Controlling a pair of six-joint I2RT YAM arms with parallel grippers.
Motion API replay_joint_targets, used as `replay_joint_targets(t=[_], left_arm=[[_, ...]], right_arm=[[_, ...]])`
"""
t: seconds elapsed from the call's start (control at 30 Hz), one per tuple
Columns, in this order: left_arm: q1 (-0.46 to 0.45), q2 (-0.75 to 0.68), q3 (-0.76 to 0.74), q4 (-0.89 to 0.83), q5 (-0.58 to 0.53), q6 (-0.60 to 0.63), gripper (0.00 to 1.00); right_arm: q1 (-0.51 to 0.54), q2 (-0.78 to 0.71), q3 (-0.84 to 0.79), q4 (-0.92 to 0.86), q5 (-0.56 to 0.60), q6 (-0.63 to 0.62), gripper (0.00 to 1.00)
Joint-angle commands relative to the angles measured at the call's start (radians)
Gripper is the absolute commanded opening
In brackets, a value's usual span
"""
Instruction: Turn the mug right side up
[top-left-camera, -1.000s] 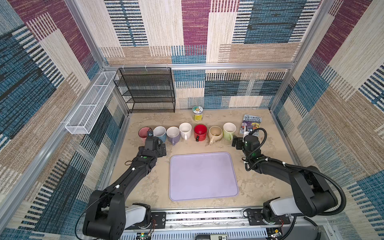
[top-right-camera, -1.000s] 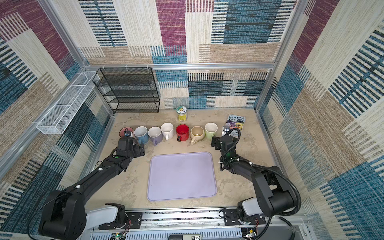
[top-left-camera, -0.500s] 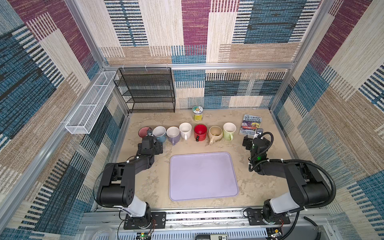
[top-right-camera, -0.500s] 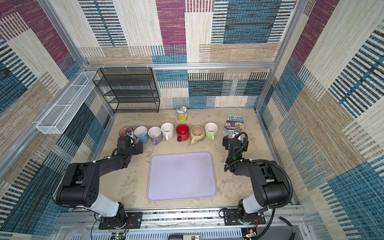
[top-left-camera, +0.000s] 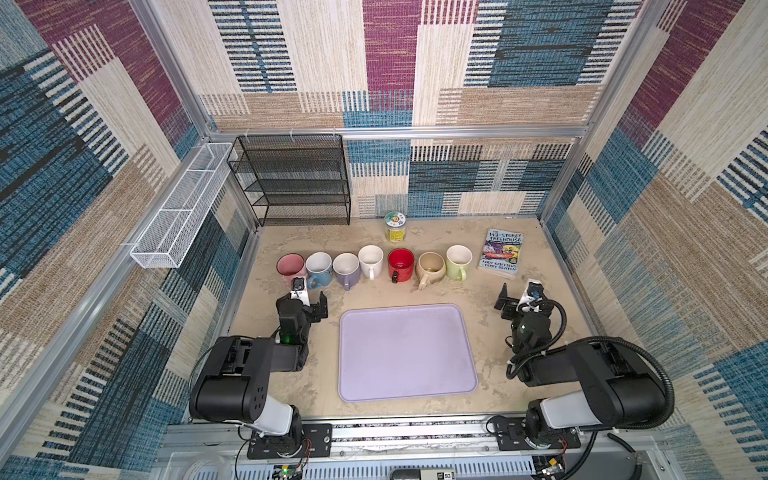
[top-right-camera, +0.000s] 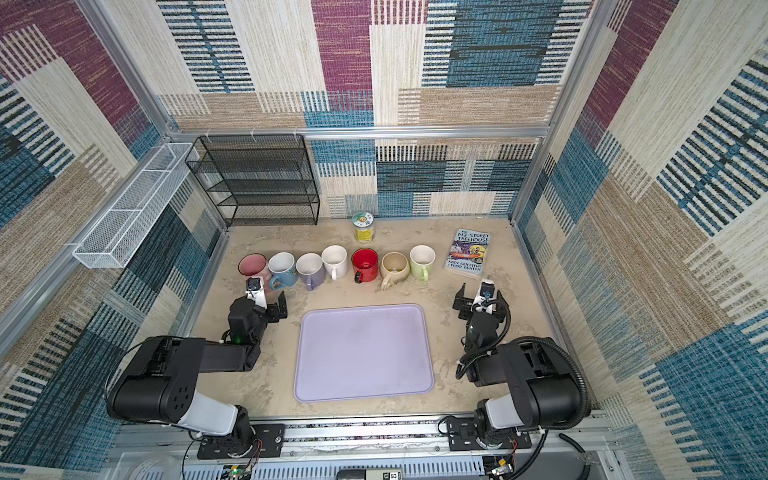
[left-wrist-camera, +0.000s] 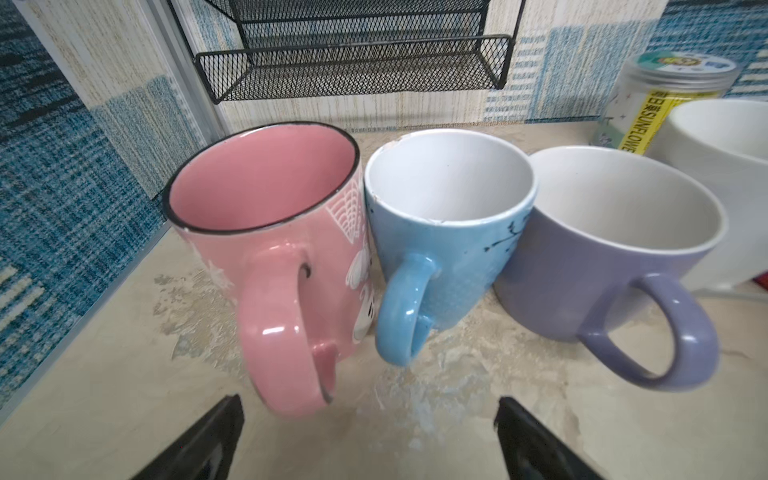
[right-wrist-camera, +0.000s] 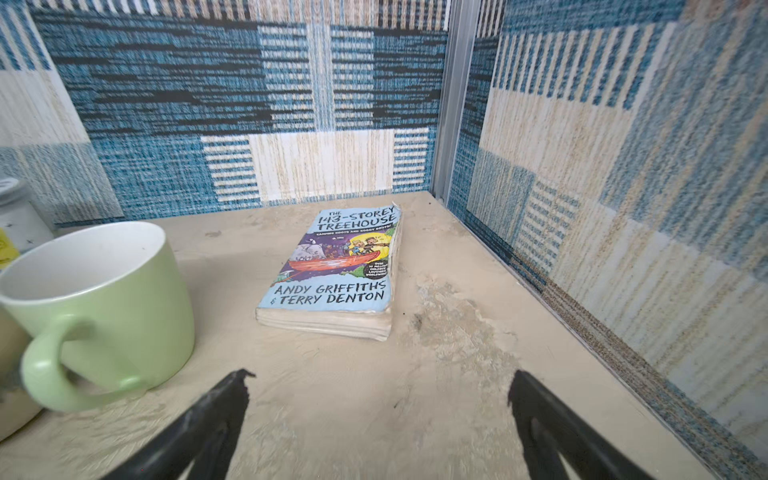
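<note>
Several mugs stand in a row across the back of the table, all mouth up: pink mug (top-left-camera: 290, 266), blue (top-left-camera: 319, 268), purple (top-left-camera: 345, 268), white (top-left-camera: 370, 259), red (top-left-camera: 401, 262), beige (top-left-camera: 431, 266), green mug (top-left-camera: 459, 259). My left gripper (top-left-camera: 307, 297) (top-right-camera: 268, 297) is open just in front of the pink mug (left-wrist-camera: 266, 232), whose handle points toward it; nothing sits between the fingers in the left wrist view, left gripper (left-wrist-camera: 370, 415). My right gripper (top-left-camera: 521, 293) (right-wrist-camera: 380, 390) is open and empty, to the right of the green mug (right-wrist-camera: 104, 291).
A lavender tray (top-left-camera: 405, 353) lies at the table's middle front between the arms. A book (top-left-camera: 503, 250) lies at the back right, ahead of the right gripper. A jar (top-left-camera: 394, 226) stands behind the mugs. A black mesh rack (top-left-camera: 299, 183) and a white wire basket (top-left-camera: 178, 208) are at the back left.
Both arms have folded back toward their bases. The right gripper has shifted right, away from the green mug. The left gripper has come down slightly in front of the pink mug. Mugs unmoved.
</note>
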Motion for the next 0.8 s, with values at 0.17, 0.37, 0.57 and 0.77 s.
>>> replay_joint_targets(t=[0.17, 0.37, 0.57, 0.77], left_arm=[[0.003, 0.001, 0.037, 0.003, 0.078, 0.045, 0.99], [0.068, 0.024, 0.153, -0.187, 0.186, 0.006, 0.99], [0.111, 0.032, 0.171, -0.205, 0.253, -0.022, 0.99], [0.111, 0.028, 0.165, -0.196, 0.249, -0.022, 0.99]], right_arm=[[0.0, 0.076, -0.06, 0.347, -0.164, -0.07, 1.0], [-0.011, 0.116, -0.008, 0.261, -0.263, -0.094, 1.0], [-0.131, 0.112, 0.163, -0.06, -0.442, -0.004, 1.0], [-0.132, 0.109, 0.157, -0.055, -0.441, -0.004, 1.0]])
